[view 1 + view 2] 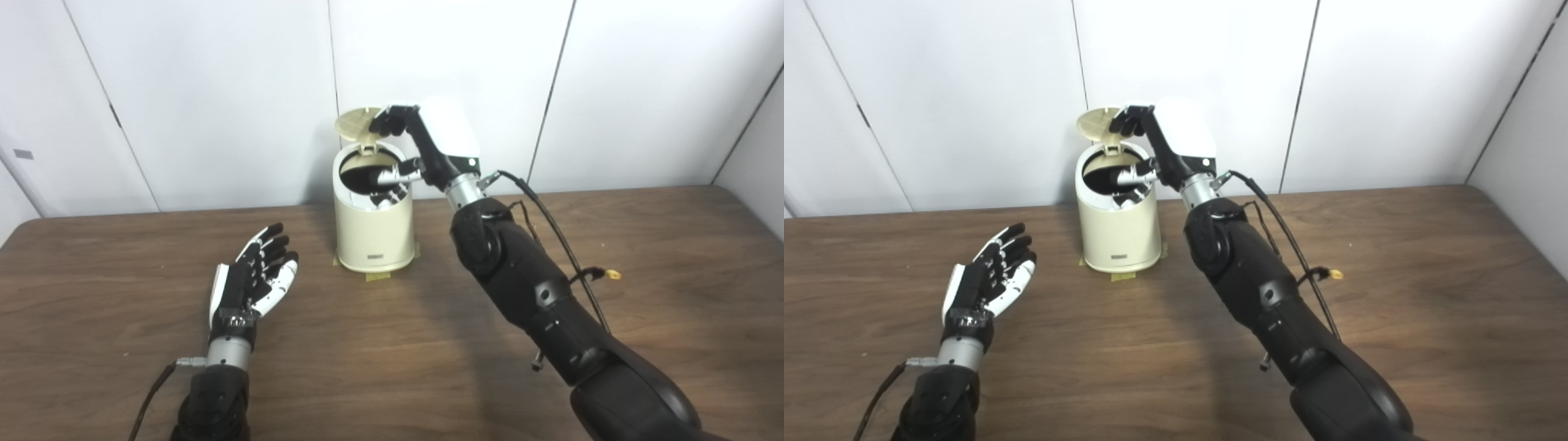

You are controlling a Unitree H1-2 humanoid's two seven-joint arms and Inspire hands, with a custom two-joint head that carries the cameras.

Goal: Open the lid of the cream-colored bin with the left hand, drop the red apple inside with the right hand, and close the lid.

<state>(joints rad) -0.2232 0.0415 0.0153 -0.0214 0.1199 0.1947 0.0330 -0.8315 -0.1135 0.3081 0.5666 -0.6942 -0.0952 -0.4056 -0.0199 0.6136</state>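
Stretching across a brown wooden table [643, 257], the black right arm reaches from the near right to the cream-colored bin [373, 233], which stands upright at the far centre, its long axis vertical and its mouth facing up. The round lid [357, 122] is tipped up at the far rim, its underside facing near. The right hand [422, 153] hangs over the mouth, some fingers curled on the lid's edge, others dipping into the opening; nothing shows in its grasp. The left hand [254, 275] hovers palm-up above the table at near left, fingers spread, holding nothing. No red apple is visible; it may sit inside, hidden.

Risks, as a judgement: the lid could trap the dipping fingers, or the arm could tip the bin.
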